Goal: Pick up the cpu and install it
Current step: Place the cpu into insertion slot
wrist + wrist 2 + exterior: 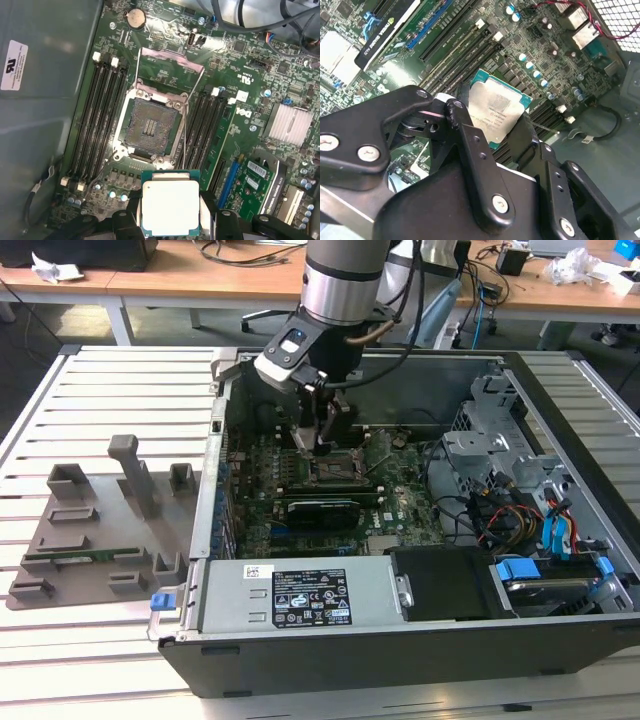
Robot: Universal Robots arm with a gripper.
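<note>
Closest to me, along the front of the open computer case (400,660), lies the grey power supply (300,595) with its white label. Off to the exterior view's left a grey moulded fixture tray (60,540) sits on the slatted table (110,390), a long green memory stick (75,556) lying in one of its slots. Past the power supply a black expansion card (322,510) stands across the green motherboard (290,530), just in front of the socket (150,127). In the first wrist view that socket is bare, its load plate (170,56) swung up, with banks of black memory slots (95,120) flanking it on both sides. Toward the exterior view's right, a metal drive cage (500,430) and a tangle of blue and red cables (550,530) crowd that end of the case. Wooden desks (200,280) run along the back of the room.

The arm (345,280) stands over the case, pointing straight down, and the gripper (320,435) hangs low inside, just above the socket area. Its two black fingers (470,145) are clamped on opposite edges of the cpu (497,112), whose silver top plate faces both wrist cameras. In the first wrist view the chip sits between the fingers just beside the open socket, not in it, over the small capacitors at the socket's edge
</note>
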